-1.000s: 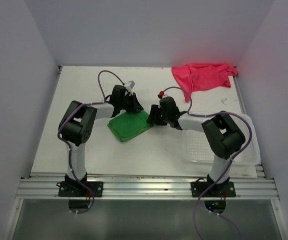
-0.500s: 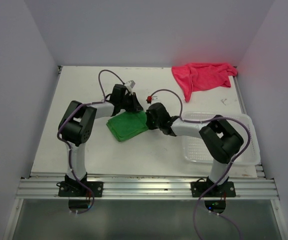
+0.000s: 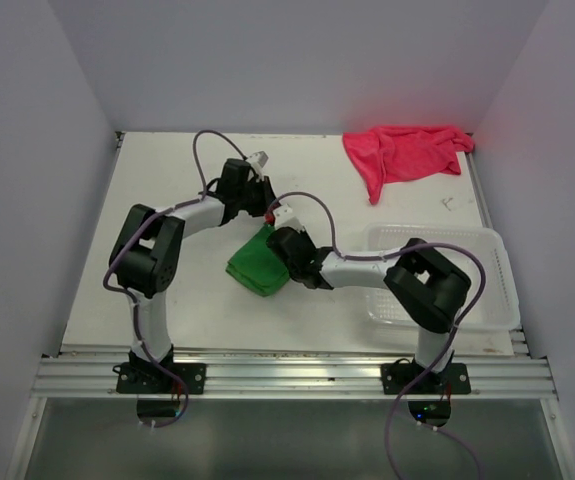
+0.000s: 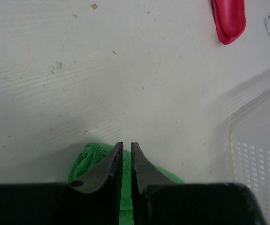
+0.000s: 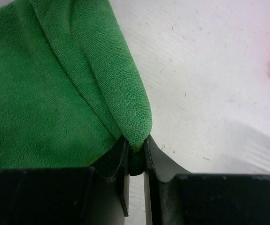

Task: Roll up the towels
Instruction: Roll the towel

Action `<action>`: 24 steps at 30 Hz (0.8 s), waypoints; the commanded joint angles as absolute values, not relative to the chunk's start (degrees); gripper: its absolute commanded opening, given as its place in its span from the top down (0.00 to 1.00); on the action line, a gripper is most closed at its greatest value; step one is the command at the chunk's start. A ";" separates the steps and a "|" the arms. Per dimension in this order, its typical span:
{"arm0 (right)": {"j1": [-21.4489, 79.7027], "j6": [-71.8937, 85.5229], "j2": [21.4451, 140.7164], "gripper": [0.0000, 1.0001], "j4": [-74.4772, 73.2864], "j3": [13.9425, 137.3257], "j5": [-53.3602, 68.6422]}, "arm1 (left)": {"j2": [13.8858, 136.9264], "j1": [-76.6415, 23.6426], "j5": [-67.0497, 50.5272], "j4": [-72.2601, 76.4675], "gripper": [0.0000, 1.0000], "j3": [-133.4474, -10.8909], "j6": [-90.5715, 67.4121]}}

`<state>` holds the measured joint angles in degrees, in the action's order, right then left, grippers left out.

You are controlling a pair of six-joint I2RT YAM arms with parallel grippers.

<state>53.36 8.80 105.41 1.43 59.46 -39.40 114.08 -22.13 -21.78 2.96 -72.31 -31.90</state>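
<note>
**Right jaws closed on the green towel, mid-tabletop**

At the left of the overhead view, your left jaws sit just above the centre of the tabletop [image 3: 167, 180], at the upper corner of the green towel [image 3: 255, 268]. In the left wrist view the fingers [image 4: 107, 169] are drawn to a thin slit. Green cloth shows low in that slit and bulges out on both sides, but they are closed empty above it. The tips reach past the cloth over bare white surface.

The green towel is bunched and folded over itself into a compact shape just left of centre.

Just to its right, your right jaws press in at the towel's right edge. In the right wrist view the fingers [image 5: 159, 161] clamp a thick doubled hem of green. The hem rises from them toward the upper left of that frame, and the rest of the cloth fills the left half.

Further right, the pink-red towel [image 3: 404, 150] lies crumpled in the upper right corner of the tabletop, well apart from both jaws. Below it, along the right edge, stands the clear mesh basket [image 3: 467, 232]. The elbow of your right arm [image 3: 367, 268] hangs over its near left part.
</note>
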 commanded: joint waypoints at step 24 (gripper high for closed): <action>67.06 -13.53 118.03 1.00 3.87 66.09 -59.24 | 105.38 -24.52 -24.70 5.98 0.85 -64.78 -32.61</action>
